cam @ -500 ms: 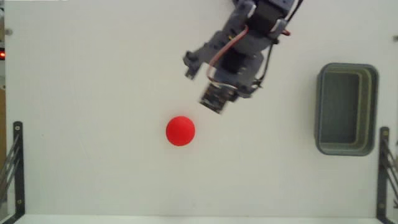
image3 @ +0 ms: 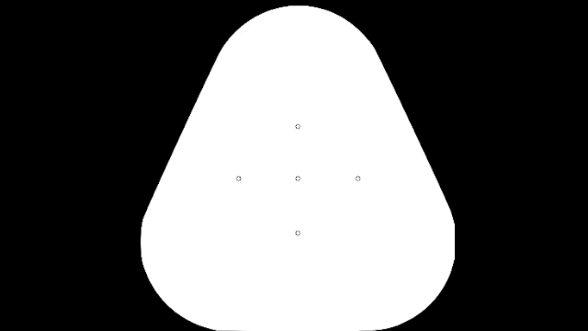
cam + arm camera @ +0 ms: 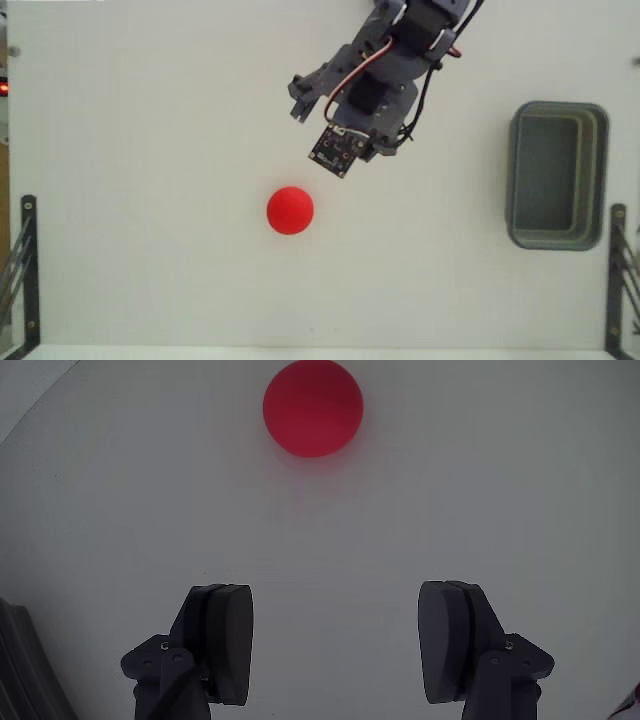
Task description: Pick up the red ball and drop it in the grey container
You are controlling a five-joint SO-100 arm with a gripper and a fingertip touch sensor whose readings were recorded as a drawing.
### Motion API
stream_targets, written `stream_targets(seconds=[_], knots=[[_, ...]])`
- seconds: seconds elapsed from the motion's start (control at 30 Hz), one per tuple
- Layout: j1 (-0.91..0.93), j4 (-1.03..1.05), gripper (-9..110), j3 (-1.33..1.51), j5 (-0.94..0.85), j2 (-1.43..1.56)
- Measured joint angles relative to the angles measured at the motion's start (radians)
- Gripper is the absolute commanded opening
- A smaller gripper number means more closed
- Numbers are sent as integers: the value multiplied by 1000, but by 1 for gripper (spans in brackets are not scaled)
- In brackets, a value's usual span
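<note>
The red ball (image 3: 290,210) lies on the white table, left of centre in the fixed view. My gripper (image 3: 319,127) hangs above and to the right of it, apart from it. In the wrist view the gripper (image 3: 335,605) is open: its two dark fingers (image 3: 225,635) stand wide apart with only bare table between them. The red ball (image 3: 313,407) sits ahead of them at the top of that view. The grey container (image 3: 557,174) stands empty at the table's right side, far from the ball.
Black metal brackets (image 3: 26,262) stand at the lower left and lower right (image 3: 616,270) table edges. A dark strip (image 3: 30,670) shows at the wrist view's lower left corner.
The arm has shifted slightly up and to the left in the fixed view. The ball and container have not moved.
</note>
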Motion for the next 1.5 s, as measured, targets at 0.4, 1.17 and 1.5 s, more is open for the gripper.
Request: stream_targets(seconds=[0.4,1.17,1.5], knots=[[0,0,110,0,0,0],[-23,0,110,0,0,0],[-23,0,110,0,0,-9]])
